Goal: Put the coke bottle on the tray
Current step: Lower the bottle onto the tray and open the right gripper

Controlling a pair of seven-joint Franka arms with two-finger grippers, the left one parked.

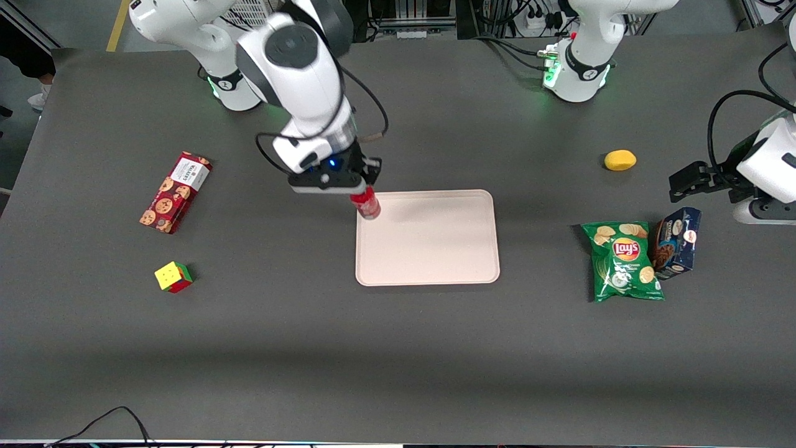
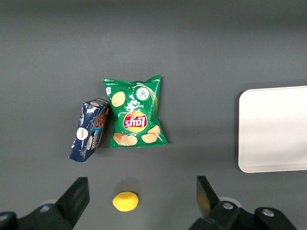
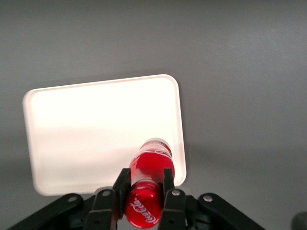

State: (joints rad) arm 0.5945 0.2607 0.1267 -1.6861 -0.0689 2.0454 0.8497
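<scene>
In the front view, the right arm's black two-finger gripper (image 1: 360,186) is closed on the small slim red coke bottle (image 1: 367,205), which hangs tilted over the corner of the large flat pale pinkish-cream tray (image 1: 435,249) nearest the working arm's base; the bottle's lower end is well clear of the tray. The tray lies on the dark grey desk (image 1: 398,348). Toward the working arm's end lie a red cookie box (image 1: 175,191) and, nearer the camera, a multicoloured puzzle cube (image 1: 173,277). In the left wrist view, a green bag of crisps (image 2: 135,113) touches a dark blue snack box (image 2: 89,130), with a yellow lemon (image 2: 125,201) near them and the tray's edge (image 2: 273,129) well apart. In the right wrist view, the fingers (image 3: 168,184) clamp the bottle (image 3: 148,177) on both sides, above the tray's (image 3: 96,134) rim.
</scene>
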